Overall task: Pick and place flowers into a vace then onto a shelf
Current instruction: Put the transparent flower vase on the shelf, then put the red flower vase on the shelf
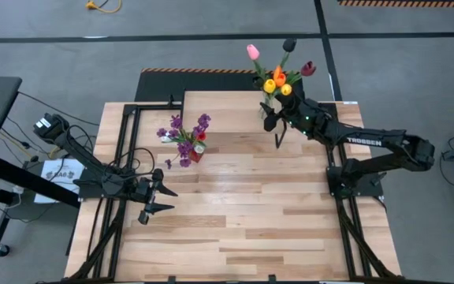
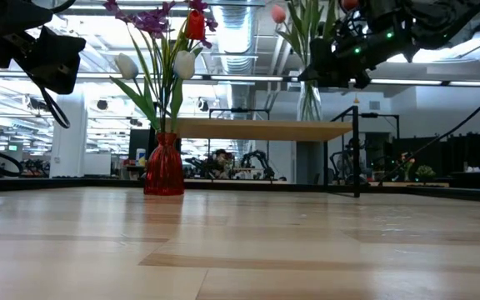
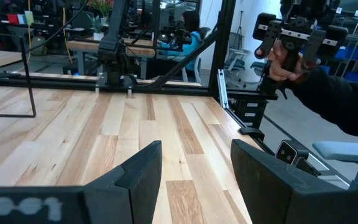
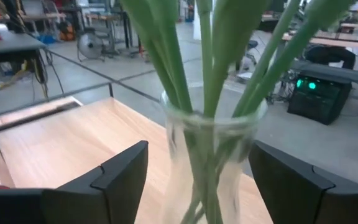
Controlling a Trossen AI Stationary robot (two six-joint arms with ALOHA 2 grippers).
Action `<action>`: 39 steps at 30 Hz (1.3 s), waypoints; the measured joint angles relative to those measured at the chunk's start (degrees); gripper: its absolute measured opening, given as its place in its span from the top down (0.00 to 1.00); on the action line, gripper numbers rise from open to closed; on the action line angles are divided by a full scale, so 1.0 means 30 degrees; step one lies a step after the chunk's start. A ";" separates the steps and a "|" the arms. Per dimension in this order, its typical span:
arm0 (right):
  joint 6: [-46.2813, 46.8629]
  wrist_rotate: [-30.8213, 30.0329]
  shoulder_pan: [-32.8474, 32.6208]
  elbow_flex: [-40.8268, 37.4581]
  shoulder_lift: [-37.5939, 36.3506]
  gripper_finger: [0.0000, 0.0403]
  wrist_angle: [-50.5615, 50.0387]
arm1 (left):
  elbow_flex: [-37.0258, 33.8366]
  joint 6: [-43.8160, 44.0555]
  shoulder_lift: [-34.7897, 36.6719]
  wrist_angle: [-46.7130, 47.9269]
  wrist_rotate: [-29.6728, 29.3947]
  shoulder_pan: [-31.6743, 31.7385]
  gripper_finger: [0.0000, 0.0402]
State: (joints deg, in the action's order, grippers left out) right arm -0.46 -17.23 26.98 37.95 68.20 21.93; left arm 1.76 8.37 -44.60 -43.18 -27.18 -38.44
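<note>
While the left gripper [image 1: 154, 200] hangs raised above the table at the lower left of the high view, fingers parted and holding nothing, it looks parked well clear of the work. Moving right, a red vase [image 2: 164, 165] stands on the plank tabletop [image 1: 243, 213] left of centre, carrying purple sprigs [image 1: 181, 136] with a red tulip [image 2: 195, 25] and white ones; by the look of it, one finished arrangement waiting its turn or simply left aside. Further right, at upper centre, the shelf [image 2: 265, 129] carries a clear glass vase [image 4: 213, 158] near its right end, filled with green stems [image 4: 166, 56] topped by pink, orange, yellow and dark tulips [image 1: 278, 75]. Now the right gripper [image 1: 277, 120]: its fingers stand wide on either side of the glass, apart from it in the wrist view, so the vase seems to be resting on the shelf on its own. That spread probably means a release, with the bouquet placed where the task wants it.
</note>
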 joint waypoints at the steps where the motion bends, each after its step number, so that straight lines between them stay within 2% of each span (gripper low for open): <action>1: -0.0018 -0.0272 -0.0087 0.0000 0.0000 0.33 -0.0191 | 0.0000 0.0013 0.0006 0.0000 0.0000 0.0006 0.54; 9: -0.0538 -0.0942 -0.0556 0.0000 -0.0029 0.32 -0.0671 | 0.0000 0.0137 0.0000 0.0000 0.0000 0.0001 0.54; 16: -0.0846 -0.0930 -0.0626 0.0000 -0.1257 0.32 -0.1191 | -0.0001 0.0151 0.0004 0.0007 0.0000 0.0004 0.54; 24: -0.0207 -0.0840 -0.0999 0.0000 -0.3083 0.32 -0.4201 | 0.0000 0.0151 0.0007 0.0095 0.0000 0.0007 0.54; 32: 0.0631 -0.0796 -0.3352 0.0000 -0.4895 0.33 -0.6837 | 0.0000 0.0122 0.0006 0.0073 0.0022 0.0000 0.54; 39: 0.1374 -0.0789 -0.7147 0.0000 -0.6096 0.33 -0.7317 | 0.0000 0.0114 0.0004 0.0480 0.0852 0.0000 0.54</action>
State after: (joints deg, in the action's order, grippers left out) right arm 3.66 -19.59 5.54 37.95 49.92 -0.02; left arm 1.76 8.71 -44.59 -41.74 -24.62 -38.44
